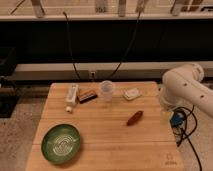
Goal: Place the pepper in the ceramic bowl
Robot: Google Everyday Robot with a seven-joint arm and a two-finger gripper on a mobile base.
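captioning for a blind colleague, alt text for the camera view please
A reddish pepper lies on a wooden table, right of centre, far from the green bowl at the front left. The robot arm bends at the right edge, its gripper raised near the table's right edge, off the pepper.

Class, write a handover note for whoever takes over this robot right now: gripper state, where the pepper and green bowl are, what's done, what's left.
Gripper: open, empty, raised near the table's right edge.
Pepper: lying on the table, right of centre, not held.
Ceramic bowl: front left corner, empty, well apart from the pepper.
Done: nothing.
Left: grasp the pepper, carry it left, release it in the bowl.
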